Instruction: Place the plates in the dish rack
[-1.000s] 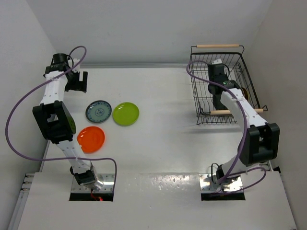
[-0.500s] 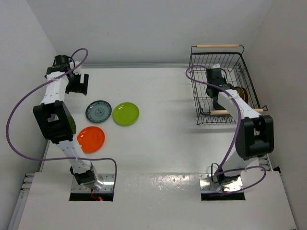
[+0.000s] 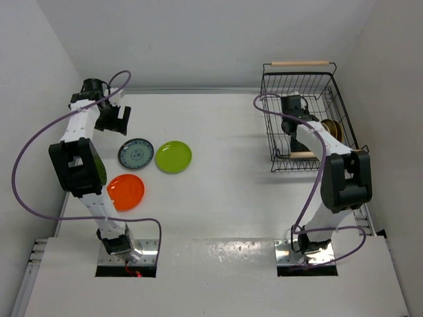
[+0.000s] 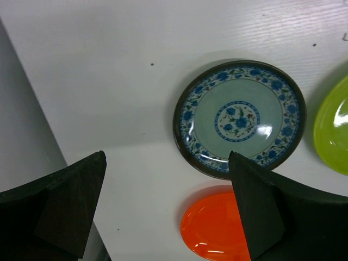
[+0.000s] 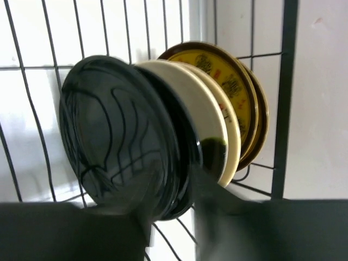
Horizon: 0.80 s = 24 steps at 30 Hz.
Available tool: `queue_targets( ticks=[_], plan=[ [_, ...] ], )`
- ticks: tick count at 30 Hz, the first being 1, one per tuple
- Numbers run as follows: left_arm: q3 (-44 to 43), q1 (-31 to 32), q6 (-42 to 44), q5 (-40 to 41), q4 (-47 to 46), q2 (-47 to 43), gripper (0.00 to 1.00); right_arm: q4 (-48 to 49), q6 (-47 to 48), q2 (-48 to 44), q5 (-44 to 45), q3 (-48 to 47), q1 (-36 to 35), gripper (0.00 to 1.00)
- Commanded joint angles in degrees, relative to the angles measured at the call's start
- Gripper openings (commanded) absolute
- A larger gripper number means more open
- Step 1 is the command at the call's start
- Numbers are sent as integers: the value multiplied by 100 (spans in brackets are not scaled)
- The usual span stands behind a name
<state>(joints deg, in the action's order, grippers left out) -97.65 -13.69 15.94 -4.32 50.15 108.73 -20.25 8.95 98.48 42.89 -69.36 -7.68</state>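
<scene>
The blue-grey patterned plate (image 3: 136,153), the lime green plate (image 3: 174,157) and the orange plate (image 3: 125,192) lie flat on the table at the left. My left gripper (image 3: 115,119) hovers open just behind them. In the left wrist view it (image 4: 166,209) is open above the blue-grey plate (image 4: 239,117), the orange plate (image 4: 217,234) and the lime plate's edge (image 4: 334,128). My right gripper (image 3: 297,137) is inside the dish rack (image 3: 267,112). In the right wrist view it (image 5: 169,215) is letting go of the rim of a glossy black plate (image 5: 119,136), which stands on edge beside cream plates (image 5: 204,117) and mustard plates (image 5: 234,81).
The rack has wooden rod handles at the back (image 3: 299,63) and the front (image 3: 304,154), and stands near the right wall. The left wall runs close to my left arm. Rack wires (image 5: 283,109) surround the standing plates.
My left gripper has moved right and forward, toward the blue-grey plate. My right gripper has shifted down inside the rack with the black plate.
</scene>
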Motion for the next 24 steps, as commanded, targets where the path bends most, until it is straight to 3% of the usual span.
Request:
queue_targets(
  ticks=[1,5,10,12,15,19,24],
  plan=[
    [114,156,234,-298,64,-133,100,-225,-78,-3,-132,-306,4,36],
    [114,156,339,-298,267,261,100,-207,-7,-206,-229,-376,4,57],
    [114,217,627,-902,548,465,97,-365,-77,-592,-430,-701,-23,73],
    [254,402,874,-1518,619,334,95,-479,-156,-785,-510,-824,-66,79],
    [658,841,1331,-1590,558,131,94,-594,-288,-979,-695,-991,-181,86],
    [835,1166,1236,-1292,189,61,94,-655,-359,-1190,-993,-1009,-435,88],
    [678,975,-55,655,-725,376,94,-831,-350,-1261,-915,-895,-830,88]
  ],
)
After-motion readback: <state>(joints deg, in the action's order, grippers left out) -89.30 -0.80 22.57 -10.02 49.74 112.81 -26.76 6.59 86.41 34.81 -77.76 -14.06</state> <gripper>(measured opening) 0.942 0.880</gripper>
